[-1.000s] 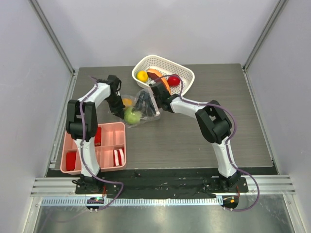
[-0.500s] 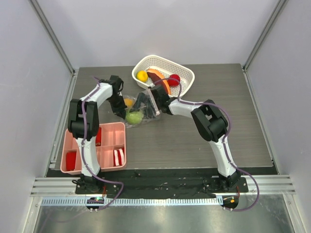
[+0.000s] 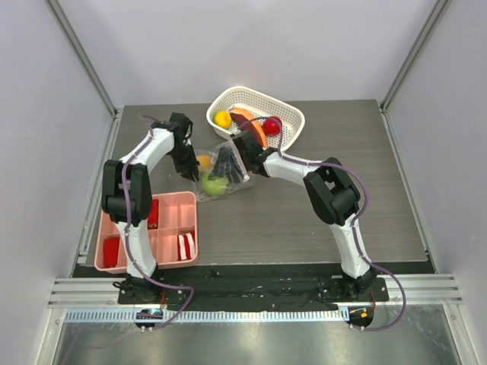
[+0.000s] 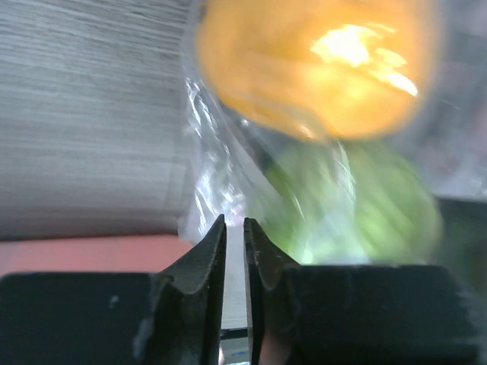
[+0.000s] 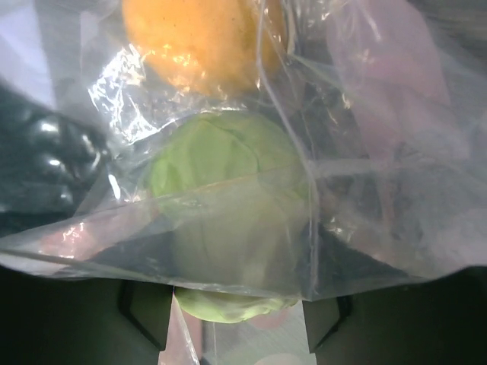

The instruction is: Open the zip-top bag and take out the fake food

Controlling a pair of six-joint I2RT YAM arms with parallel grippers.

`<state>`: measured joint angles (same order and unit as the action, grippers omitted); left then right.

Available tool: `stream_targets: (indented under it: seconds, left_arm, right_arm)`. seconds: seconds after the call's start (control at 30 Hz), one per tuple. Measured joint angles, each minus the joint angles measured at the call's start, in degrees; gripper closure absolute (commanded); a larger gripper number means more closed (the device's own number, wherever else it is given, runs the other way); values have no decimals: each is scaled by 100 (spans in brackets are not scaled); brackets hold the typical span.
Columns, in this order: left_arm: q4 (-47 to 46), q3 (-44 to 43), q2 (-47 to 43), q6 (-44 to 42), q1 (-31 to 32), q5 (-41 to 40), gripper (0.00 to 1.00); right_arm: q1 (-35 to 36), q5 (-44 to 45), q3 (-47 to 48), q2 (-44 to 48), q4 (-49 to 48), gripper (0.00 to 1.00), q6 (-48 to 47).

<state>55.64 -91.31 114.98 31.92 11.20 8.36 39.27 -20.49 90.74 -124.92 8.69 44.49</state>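
The clear zip-top bag [image 3: 221,176] lies left of centre, holding a green ball [image 3: 213,185] and an orange fruit [image 3: 203,161]. My left gripper [image 3: 188,169] is at the bag's left edge. In the left wrist view its jaws [image 4: 234,222] are almost closed on a fold of bag film [image 4: 204,190], with the orange fruit [image 4: 312,61] and green ball [image 4: 358,198] just beyond. My right gripper [image 3: 228,163] reaches into the bag from the right. In the right wrist view it [image 5: 238,319] is open under the film [image 5: 365,152], the green ball [image 5: 228,175] and orange fruit [image 5: 198,38] ahead.
A white mesh basket [image 3: 285,112] at the back holds a yellow fruit [image 3: 222,119], an orange-brown wedge [image 3: 251,128] and a red fruit [image 3: 272,125]. A pink compartment tray [image 3: 169,204] with red and red-white pieces sits at the front left.
The left gripper has moved slightly away from me along the bag's left edge. The bag and green ball have shifted a little to the right. The right gripper stays in the bag.
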Motion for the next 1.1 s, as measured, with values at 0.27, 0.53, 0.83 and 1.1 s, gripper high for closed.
stream_targets:
  seconds: [0.27, 0.53, 0.83, 1.1]
  left_arm:
    - [-103, -181, -1281, 33, -4, 306, 58]
    - [-682, -70, -2391, 693, -4, 944, 46]
    - [-883, -389, -2505, 1169, 72, 1325, 38]
    - [-841, -887, -2343, 1311, 256, 1394, 30]
  right_arm:
    - [-2, 662, 1147, 57, 1766, 76, -704]
    - [-11, 1300, 1801, 380, 2841, 90, -1012]
    - [9, 2011, 2809, 448, 3969, 93, -1373]
    - [339, 2590, 3027, 678, 4026, 95, -2041]
